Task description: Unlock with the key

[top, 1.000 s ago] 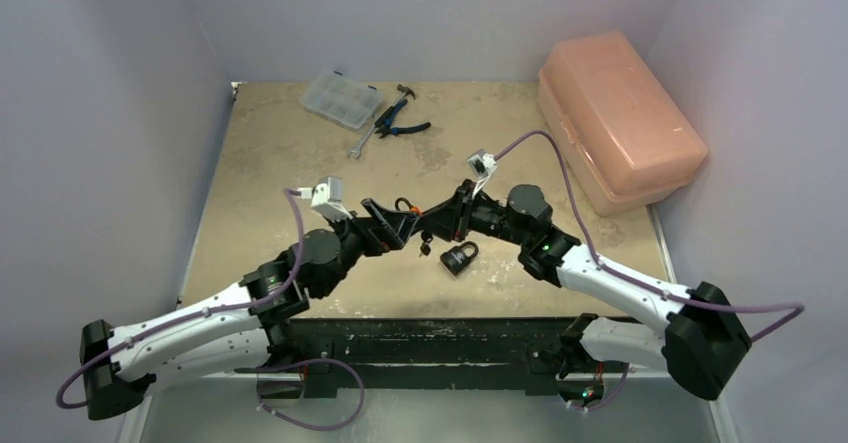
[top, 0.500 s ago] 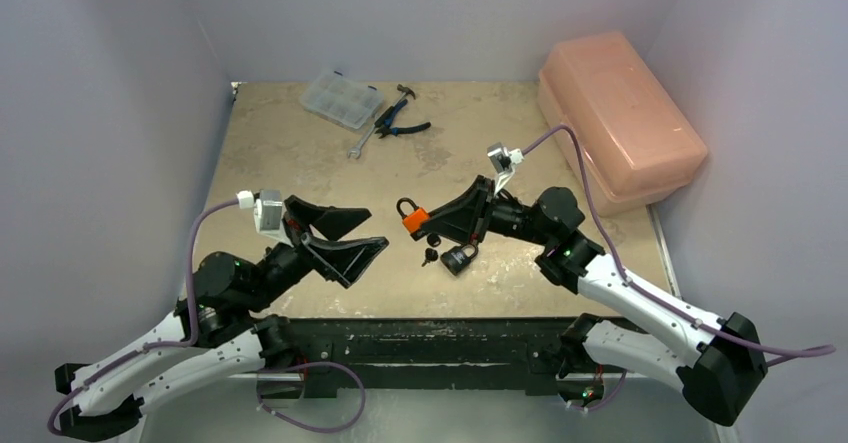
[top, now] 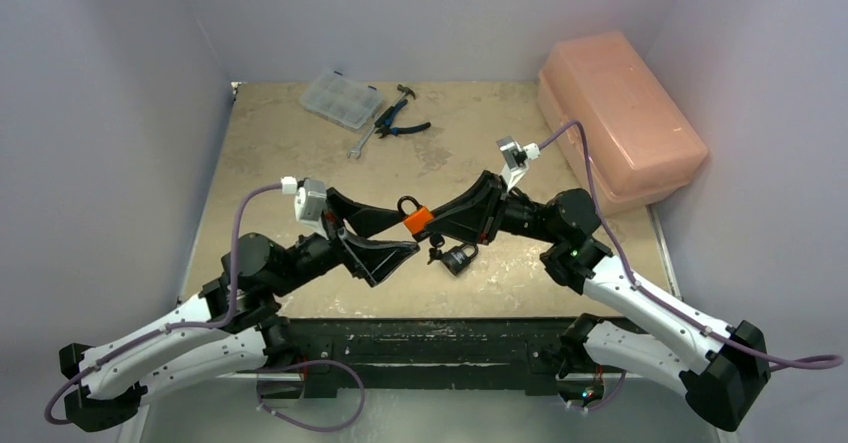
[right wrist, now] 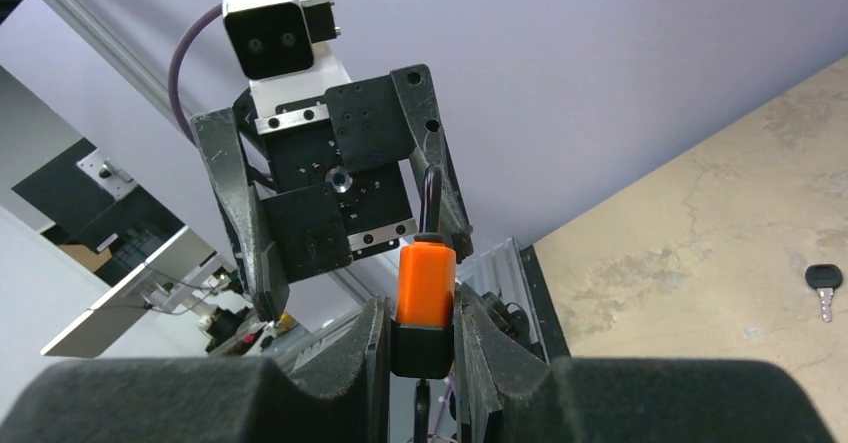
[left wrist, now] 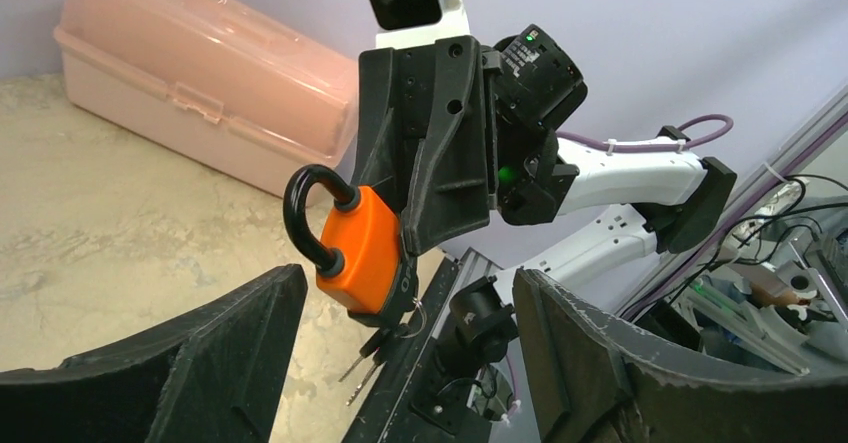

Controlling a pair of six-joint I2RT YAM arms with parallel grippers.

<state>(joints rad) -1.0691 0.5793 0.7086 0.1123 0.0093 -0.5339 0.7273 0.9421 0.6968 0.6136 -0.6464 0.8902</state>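
**mk:** What's nearest the front edge?

**jo:** A black lock, lying on the table. The right wrist view also shows a loose key flat on the table.

**mk:** And the arms?

**jo:** They meet in the air just above that spot, around mid table. The right gripper is clamped on the orange lock and squeezes its body from both sides. The shackle sticks out past the fingertips toward the left arm, and both its legs go into the body. Keys dangle on a ring under the lock. Can't tell if one is actually in the keyhole.

**mk:** Left one got anything?

**jo:** Nope. The left gripper is spread wide and holds nothing. Its fingers sit either side of the orange lock, and the left wrist view shows clear space between them and it.

**mk:** Back of the table?

**jo:** A wrench, pliers and a clear parts case are bunched together at the far left. A pink toolbox sits far right with its lid down, well apart from those.
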